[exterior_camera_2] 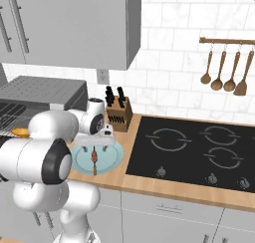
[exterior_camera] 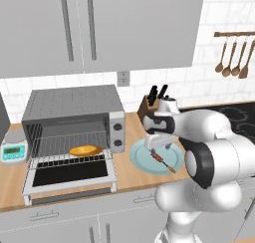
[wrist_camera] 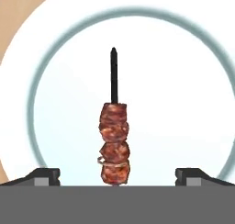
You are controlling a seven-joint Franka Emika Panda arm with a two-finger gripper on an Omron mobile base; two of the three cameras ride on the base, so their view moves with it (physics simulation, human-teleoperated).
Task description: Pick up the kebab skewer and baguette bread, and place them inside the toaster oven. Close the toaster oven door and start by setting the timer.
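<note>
1. Kebab skewer [wrist_camera: 114, 140] lying flat on the round light blue plate [exterior_camera: 142, 160], on the desk [exterior_camera: 130, 175] just right of the toaster oven [exterior_camera: 74, 118].
2. In the hand view: long axis running straight up and down, bare dark tip [wrist_camera: 113, 74] pointing away from the hand, meat chunks bunched at the near end.
3. In the left base view: skewer [exterior_camera: 163, 162] slanting from upper left to lower right across the plate, far end toward the front desk edge.
4. Hand [wrist_camera: 117, 177] hovering above the plate, pointing down, fingers [wrist_camera: 45, 176] spread wide to either side of the meat end, gripping nothing.
5. Baguette bread [exterior_camera: 85, 150] resting on the wire rack inside the toaster oven, long axis running left to right.
6. Toaster oven door [exterior_camera: 69, 175] dropped fully open, lying level toward the front.
</note>
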